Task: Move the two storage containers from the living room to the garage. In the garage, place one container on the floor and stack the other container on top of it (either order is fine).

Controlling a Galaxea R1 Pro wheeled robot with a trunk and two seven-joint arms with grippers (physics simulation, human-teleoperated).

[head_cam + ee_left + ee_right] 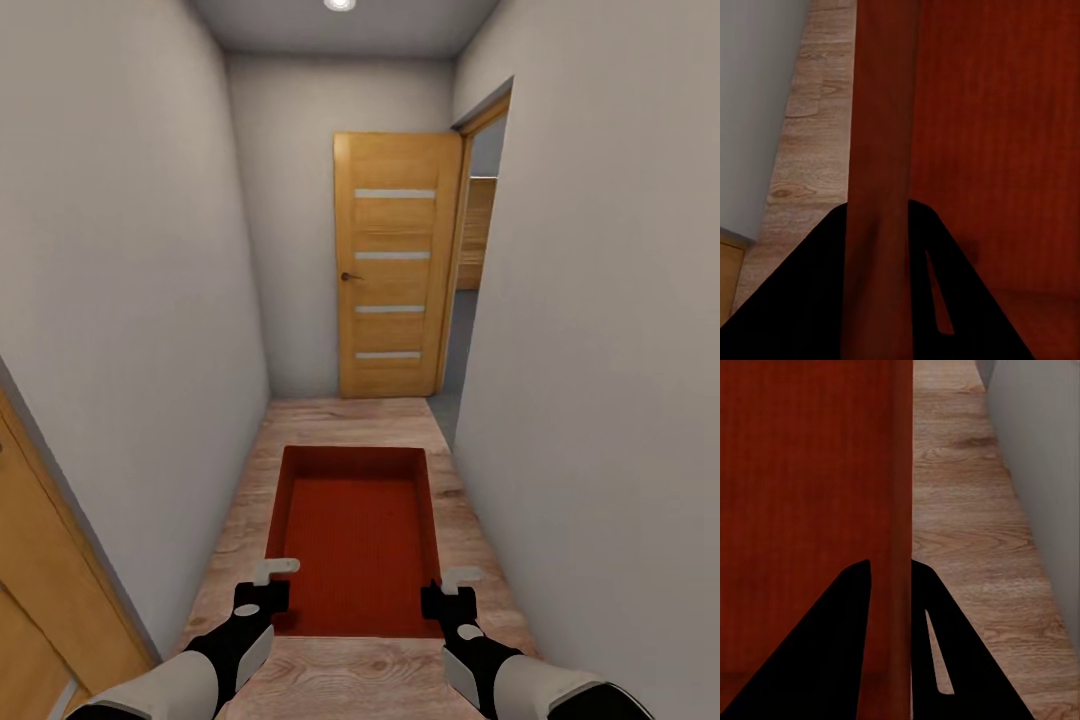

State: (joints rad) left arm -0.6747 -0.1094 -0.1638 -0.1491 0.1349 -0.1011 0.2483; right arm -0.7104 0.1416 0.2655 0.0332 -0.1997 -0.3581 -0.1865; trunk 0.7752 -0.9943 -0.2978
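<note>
Orange-red rectangular storage container [352, 530], thin plain walls, open top, nothing visible inside. It sits level between the robot's two arms, carried low over a light wood plank floor [345, 420] in a narrow corridor.

Left gripper [262, 598]: closed onto the container's left wall near the near corner. In the left wrist view its dark fingers [810, 300] straddle that wall [881, 150], one outside, one inside, pinching it.

Right gripper [447, 602]: same hold on the right wall near the near corner. In the right wrist view one black finger [817, 660] lies inside the container and the other outside, with the wall [896, 510] clamped between them.

Plain white walls [130, 260] close in on both sides. Grey ceiling with a round recessed light [339, 4].

Ahead, at the corridor's end: a light wooden door [393, 265] with four narrow frosted horizontal panes and a dark handle [347, 276]. It stands beside an opening in the right wall [472, 250]; beyond the opening, more wooden panelling, detail unclear.

Wooden door frame [50, 590] at near left, partly cut off.
</note>
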